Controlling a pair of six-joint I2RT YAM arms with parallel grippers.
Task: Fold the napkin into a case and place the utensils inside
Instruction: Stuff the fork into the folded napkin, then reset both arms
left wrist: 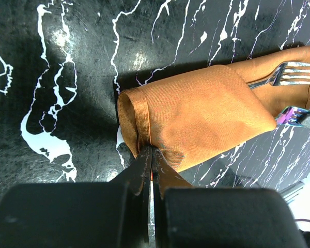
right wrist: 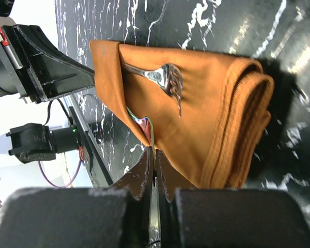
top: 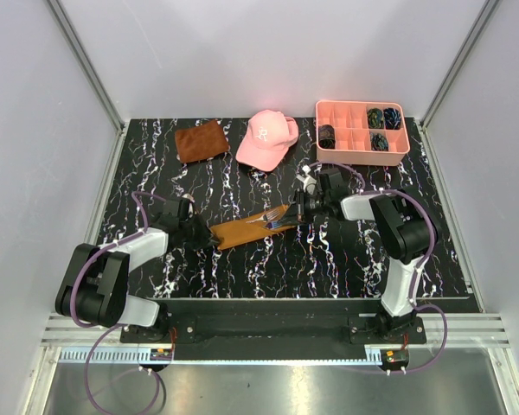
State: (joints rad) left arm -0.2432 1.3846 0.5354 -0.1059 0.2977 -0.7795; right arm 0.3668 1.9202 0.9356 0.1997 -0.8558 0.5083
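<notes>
The orange-brown napkin (top: pixel 242 232) lies folded as a narrow flat case in the middle of the table. It also shows in the left wrist view (left wrist: pixel 201 113) and the right wrist view (right wrist: pixel 212 103). A fork (top: pixel 275 213) sticks out of its right end, tines showing (left wrist: pixel 299 72) (right wrist: pixel 165 80). My left gripper (top: pixel 205 235) (left wrist: pixel 151 151) is shut on the case's left folded edge. My right gripper (top: pixel 297 210) (right wrist: pixel 155 151) is shut on a thin iridescent utensil (right wrist: pixel 145 126) whose far end lies in the case's opening beside the fork.
A pink cap (top: pixel 266 138) sits at the back middle, a smaller rust-brown cloth (top: pixel 201 140) to its left. A pink compartment tray (top: pixel 360 154) with dark items stands at the back right. White walls enclose the table.
</notes>
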